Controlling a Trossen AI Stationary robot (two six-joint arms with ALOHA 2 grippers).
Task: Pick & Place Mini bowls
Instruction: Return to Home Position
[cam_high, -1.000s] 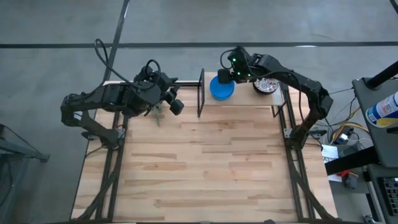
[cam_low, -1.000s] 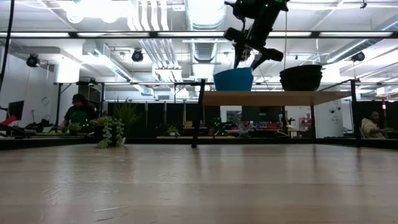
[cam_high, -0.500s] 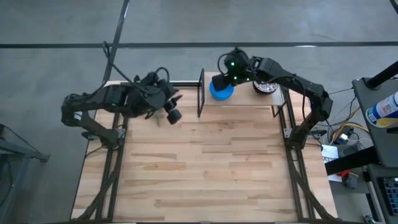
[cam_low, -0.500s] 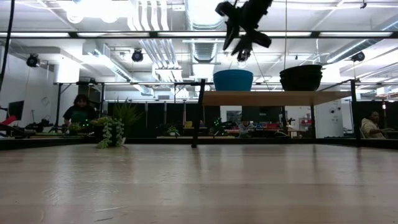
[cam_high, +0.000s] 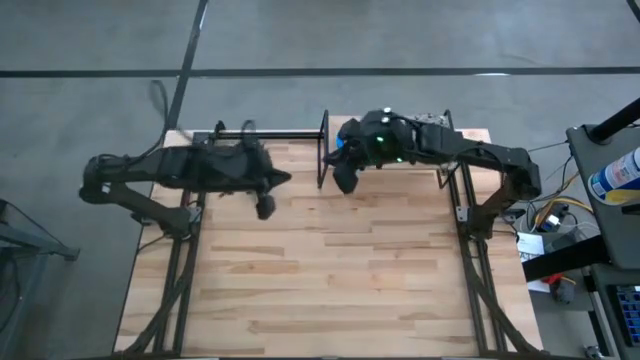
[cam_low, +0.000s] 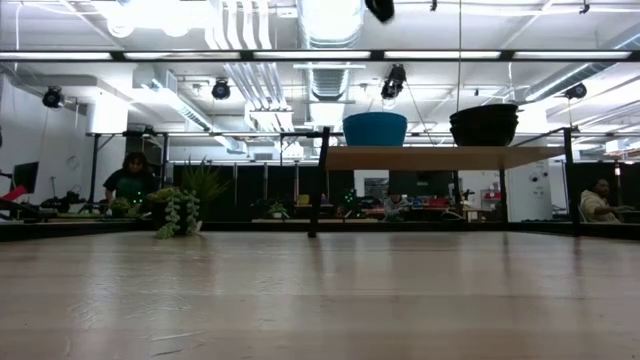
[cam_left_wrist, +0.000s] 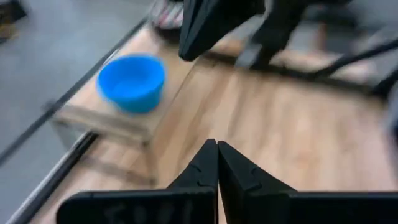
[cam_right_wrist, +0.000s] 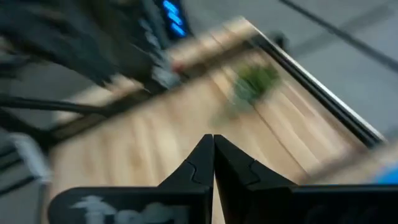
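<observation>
The job appeared to be nearly finished. In the high view the table (cam_high: 320, 290) carried no bowl on its open wood, and all the mini bowls that could be seen stood on the shelf (cam_low: 440, 157) at the far right corner. In the low view the blue bowls (cam_low: 375, 129) sat upright on the left part of the shelf board. A second, dark stack (cam_low: 484, 125) sat on the right part, well apart from them. It stood against the light, so no floral pattern could be read on it, and I only judge that it was the patterned bowls. How many bowls each stack held could not be counted. The blue one showed as 1 smooth bright body with a round rim, and in the left wrist view it looked plain and deep, with nothing inside. The left gripper (cam_left_wrist: 217, 146) had its 2 fingers pressed together and carried nothing; it hung over the table on the left side of the shelf's end frame (cam_high: 323, 150). The right gripper (cam_right_wrist: 213, 142) was also pressed together and empty, above the table just in front of the shelf, and its arm hid most of the shelf from above. In my judgement, what was left was only for both arms to go to their rest pose. The small green plant (cam_low: 180, 212) stood at the far left, untouched.
</observation>
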